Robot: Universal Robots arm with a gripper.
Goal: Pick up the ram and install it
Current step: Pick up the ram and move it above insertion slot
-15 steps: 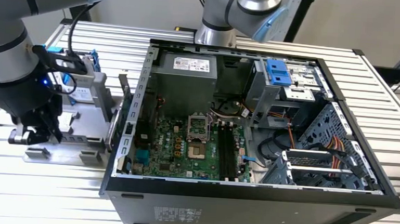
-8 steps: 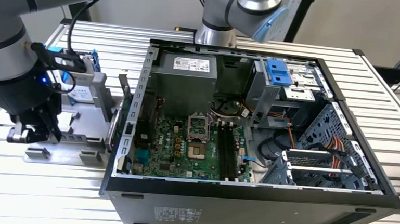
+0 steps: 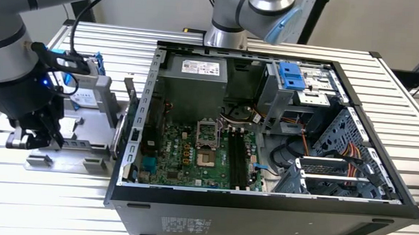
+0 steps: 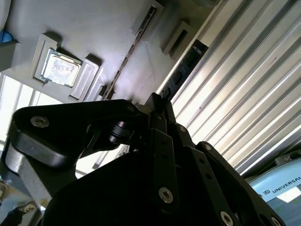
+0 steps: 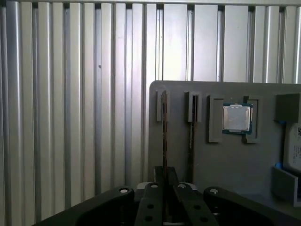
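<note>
Closest in: black metal linkage of the pincer (image 5: 165, 175), matte, with bright pivot screws. Its fingers are drawn in on the near end of the ram stick (image 5: 164, 132), with no gap visible between pads and board. The ram stick is thin, flat and long, seen edge-on and held upright clear above a slotted holder on the flat grey fixture plate (image 5: 225, 160).

Clearances: the ram stick is held above the empty slot nearest the plate's straight edge. Past that edge is ribbed aluminium desk (image 5: 70, 117), bare and open. On the other side a second thin stick (image 5: 192, 136) stands parallel and close, not touching. Beyond that, a square silver-lidded processor chip (image 5: 237, 117) lies flat in a raised grey bracket, well apart from the fingers.

In the exterior view the pincer (image 3: 37, 137) hangs over the plate at the exterior view's left. The open black steel computer case (image 3: 262, 208) stands just beside the plate, lid off. Inside is a green motherboard (image 3: 185, 154) with long black slots (image 3: 237, 157), open from above. A cable bundle lies towards the exterior view's right.
</note>
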